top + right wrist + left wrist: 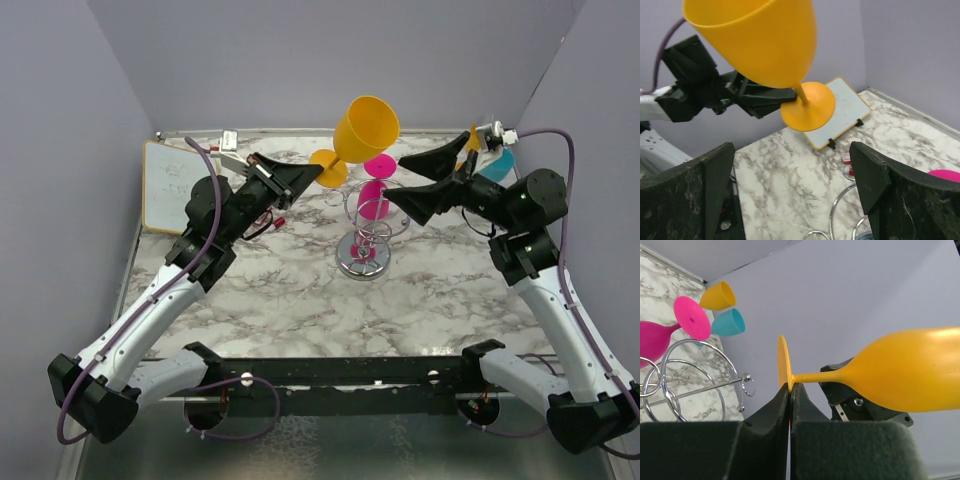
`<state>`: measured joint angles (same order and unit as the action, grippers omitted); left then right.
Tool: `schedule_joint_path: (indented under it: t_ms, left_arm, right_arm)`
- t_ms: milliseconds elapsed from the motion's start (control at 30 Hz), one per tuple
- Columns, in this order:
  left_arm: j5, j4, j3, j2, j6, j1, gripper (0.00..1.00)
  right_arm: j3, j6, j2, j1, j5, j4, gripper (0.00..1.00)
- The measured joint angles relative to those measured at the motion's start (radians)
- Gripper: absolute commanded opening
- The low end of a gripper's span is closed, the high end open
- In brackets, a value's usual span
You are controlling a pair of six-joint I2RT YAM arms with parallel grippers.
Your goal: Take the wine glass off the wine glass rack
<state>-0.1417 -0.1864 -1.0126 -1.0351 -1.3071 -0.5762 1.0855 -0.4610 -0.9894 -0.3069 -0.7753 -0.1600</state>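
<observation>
My left gripper point(318, 169) is shut on the round foot of a yellow wine glass point(365, 128) and holds it in the air, up and left of the rack, bowl tilted to the right. The pinched foot shows in the left wrist view point(784, 365). The chrome wine glass rack point(364, 252) stands mid-table with a pink glass point(374, 196) hanging bowl down from its rings. My right gripper point(395, 178) is open and empty, just right of the yellow glass, which fills the top of the right wrist view point(760, 40).
A small whiteboard point(170, 187) lies at the back left with a red marker point(279, 221) near it. A teal cup point(497, 163) and another yellow cup point(471, 139) sit at the back right behind my right arm. Walls close in on three sides.
</observation>
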Motion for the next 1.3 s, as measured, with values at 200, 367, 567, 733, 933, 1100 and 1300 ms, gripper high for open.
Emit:
schedule_joint_path:
  t_ms: [200, 367, 567, 733, 933, 1100, 1300]
  left_arm:
    - [0.005, 0.076, -0.023, 0.002, -0.013, 0.000, 0.00]
    - [0.005, 0.126, -0.023, 0.011, -0.047, 0.000, 0.00]
    - [0.019, 0.175, -0.021, 0.058, -0.071, 0.000, 0.00]
    - [0.042, 0.198, -0.020, 0.096, -0.071, 0.000, 0.00]
    - [0.057, 0.218, -0.020, 0.105, -0.071, 0.000, 0.00]
    - [0.057, 0.226, -0.019, 0.105, -0.070, 0.000, 0.00]
    - [0.058, 0.241, -0.019, 0.115, -0.070, 0.000, 0.00]
  right_arm:
    - [-0.002, -0.161, 0.003, 0.000, -0.032, -0.089, 0.97]
    - [-0.004, -0.212, -0.050, -0.006, -0.050, -0.176, 0.96]
    - [0.050, -0.138, -0.095, -0.076, 0.000, -0.186, 0.96]
    - [0.134, -0.041, -0.145, -0.216, 0.084, -0.156, 0.96]
    - [0.193, 0.015, -0.214, -0.273, 0.156, -0.156, 0.96]
    - [0.237, 0.035, -0.277, -0.293, 0.192, -0.158, 0.96]
    - [0.239, 0.039, -0.289, -0.297, 0.210, -0.184, 0.95]
